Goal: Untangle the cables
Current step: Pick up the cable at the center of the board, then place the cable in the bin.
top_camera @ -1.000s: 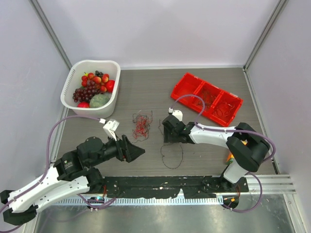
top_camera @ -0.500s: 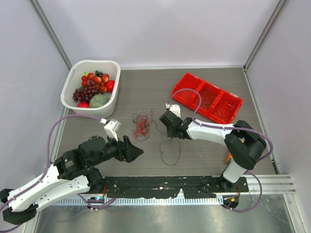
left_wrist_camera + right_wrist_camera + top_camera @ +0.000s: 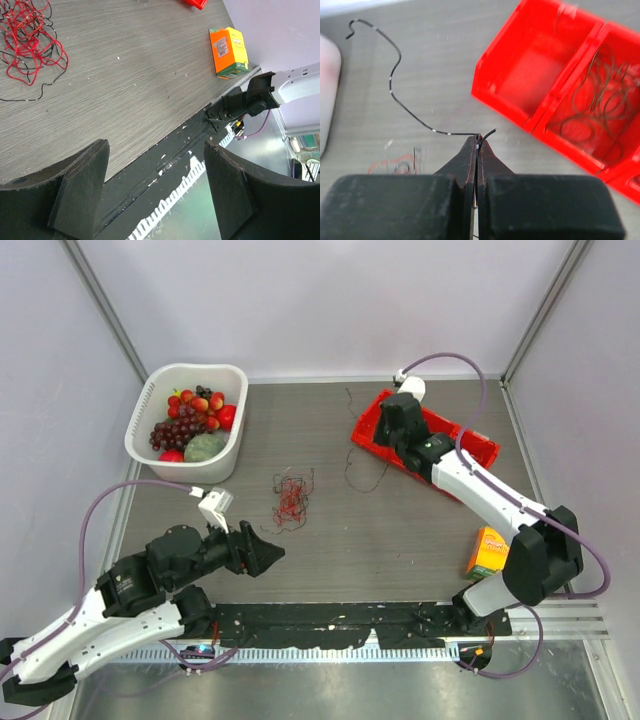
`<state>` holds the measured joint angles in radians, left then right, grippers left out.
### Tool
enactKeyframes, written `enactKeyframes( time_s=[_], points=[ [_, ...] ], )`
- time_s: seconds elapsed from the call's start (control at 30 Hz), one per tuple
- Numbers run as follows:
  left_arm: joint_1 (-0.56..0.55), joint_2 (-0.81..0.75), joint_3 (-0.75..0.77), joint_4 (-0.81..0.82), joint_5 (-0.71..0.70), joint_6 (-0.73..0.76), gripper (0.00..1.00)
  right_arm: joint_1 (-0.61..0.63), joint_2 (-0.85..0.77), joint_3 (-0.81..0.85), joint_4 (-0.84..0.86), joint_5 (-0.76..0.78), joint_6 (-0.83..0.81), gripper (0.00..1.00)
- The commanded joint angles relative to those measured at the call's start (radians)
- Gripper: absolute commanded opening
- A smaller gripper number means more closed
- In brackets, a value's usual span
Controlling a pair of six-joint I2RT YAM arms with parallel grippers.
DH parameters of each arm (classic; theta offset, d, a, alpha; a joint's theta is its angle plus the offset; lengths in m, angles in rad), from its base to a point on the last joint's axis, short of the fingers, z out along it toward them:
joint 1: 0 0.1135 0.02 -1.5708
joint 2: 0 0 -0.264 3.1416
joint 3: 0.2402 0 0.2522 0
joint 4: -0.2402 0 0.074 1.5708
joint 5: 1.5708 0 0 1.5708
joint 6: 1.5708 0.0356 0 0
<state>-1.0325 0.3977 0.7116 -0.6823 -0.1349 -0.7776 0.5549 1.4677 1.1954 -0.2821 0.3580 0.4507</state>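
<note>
the right gripper [image 3: 478, 142] is clenched on the end of a single dark wire [image 3: 436, 131] – its fingertips meet with the strand pinched between them, and a short stub pokes out past the tips. this wire curves away from the tips in a loose wavy line over the grey wood-grain table [image 3: 420, 540], ending in a small hook. the gripper hangs just beside the corner of the red bin [image 3: 500, 95], next to its end compartment; the middle compartment holds several thin dark wire loops.

the tangle of cables [image 3: 291, 498] lies near the middle of the table, mostly red with some black strands, well apart from the bin and untouched by either arm. the left gripper [image 3: 157, 192] is released, its two dark fingers [image 3: 80, 195] spread wide with nothing between them – it hovers high near the front edge, close to the tangle.

an orange box [image 3: 487, 552] stands near the right arm's base. a white basket [image 3: 150, 455] of fruit sits at the far left.
</note>
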Motion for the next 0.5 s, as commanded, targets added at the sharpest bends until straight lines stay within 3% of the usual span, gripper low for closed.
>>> enactKeyframes(
  time_s=[0.0, 0.2, 0.47],
  points=[
    [-0.001, 0.018, 0.042, 0.016, -0.038, 0.026, 0.8, -0.062, 0.055, 0.09, 0.217, -0.007, -0.104, 0.01],
    [-0.001, 0.053, 0.051, 0.01, -0.046, 0.032, 0.8, -0.154, 0.173, 0.063, 0.602, 0.009, -0.216, 0.01],
    [-0.003, 0.081, 0.101, -0.042, -0.075, 0.021, 0.8, -0.216, 0.43, 0.144, 0.917, 0.111, -0.386, 0.01]
  ],
)
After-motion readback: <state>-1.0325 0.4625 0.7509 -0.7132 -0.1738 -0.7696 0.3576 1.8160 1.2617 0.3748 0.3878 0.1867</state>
